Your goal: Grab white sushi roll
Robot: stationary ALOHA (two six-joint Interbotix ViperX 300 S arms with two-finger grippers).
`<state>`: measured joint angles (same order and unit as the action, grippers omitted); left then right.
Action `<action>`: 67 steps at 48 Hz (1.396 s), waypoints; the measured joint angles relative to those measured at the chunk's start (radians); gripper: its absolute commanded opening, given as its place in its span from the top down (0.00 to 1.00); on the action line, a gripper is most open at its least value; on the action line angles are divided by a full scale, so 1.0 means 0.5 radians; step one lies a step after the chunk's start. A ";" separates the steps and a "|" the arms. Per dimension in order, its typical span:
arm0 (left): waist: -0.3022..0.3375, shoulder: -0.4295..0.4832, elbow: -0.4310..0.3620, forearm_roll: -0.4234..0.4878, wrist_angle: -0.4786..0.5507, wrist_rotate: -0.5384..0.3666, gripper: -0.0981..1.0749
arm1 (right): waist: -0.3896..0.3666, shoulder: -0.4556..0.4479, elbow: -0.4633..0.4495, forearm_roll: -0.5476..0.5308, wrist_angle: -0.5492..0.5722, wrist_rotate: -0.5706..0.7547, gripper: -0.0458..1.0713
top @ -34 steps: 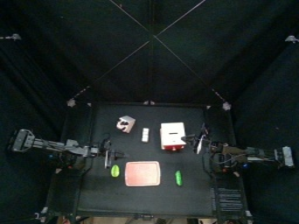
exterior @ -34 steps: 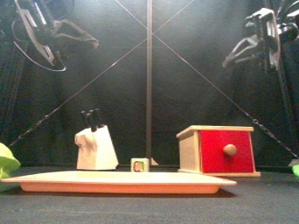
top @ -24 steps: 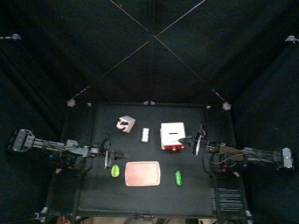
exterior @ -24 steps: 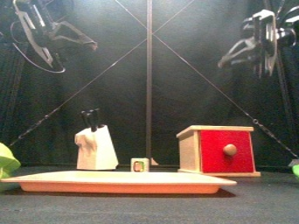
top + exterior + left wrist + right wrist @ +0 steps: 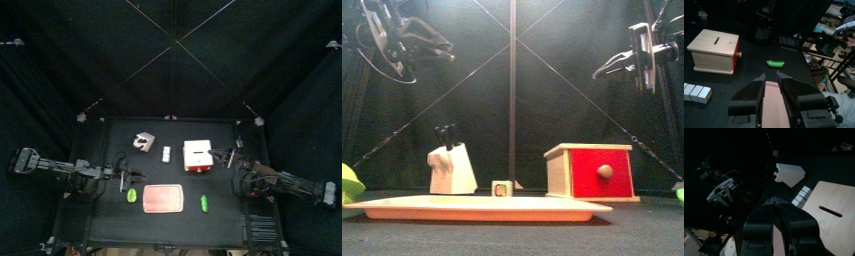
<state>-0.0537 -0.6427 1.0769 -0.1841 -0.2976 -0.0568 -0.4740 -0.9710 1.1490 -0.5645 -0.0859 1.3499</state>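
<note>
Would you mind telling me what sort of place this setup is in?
Probably a robot test pen in a lab: black curtains enclose a small black table, two arms reach in, and toy props like a pink plate lie there.

Black arms (looped cables), black jaws.

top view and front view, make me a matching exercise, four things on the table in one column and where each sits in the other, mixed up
Things:
1. white sushi roll
2. pink plate
3. wooden box with a red side
4. green piece

Places:
A. in the table's front half, in the middle
B. just right of the pink plate
C. right of the white sushi roll, under the right arm
D. between the knife block and the wooden box

Pairs: 1-D, 2-A, 3-C, 4-B
</note>
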 measured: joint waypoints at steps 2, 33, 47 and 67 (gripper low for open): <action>0.000 0.000 -0.012 0.003 0.003 0.003 0.29 | -0.031 0.000 0.031 0.012 -0.003 0.000 0.53; 0.193 0.156 -0.472 -0.150 0.414 -0.003 0.29 | -0.255 0.052 0.264 0.196 -0.150 0.003 0.53; 0.426 0.503 -0.862 -0.215 1.058 -0.012 0.29 | -0.249 0.067 0.255 0.169 -0.172 -0.012 0.54; 0.525 1.086 -1.577 0.227 2.316 -0.491 0.29 | -0.055 0.009 0.199 -0.420 -0.663 -0.012 0.54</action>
<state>0.2086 -0.0997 0.2884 -0.0706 0.8606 -0.3022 -0.5016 -0.9664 1.2487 -0.7747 -0.4172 1.3438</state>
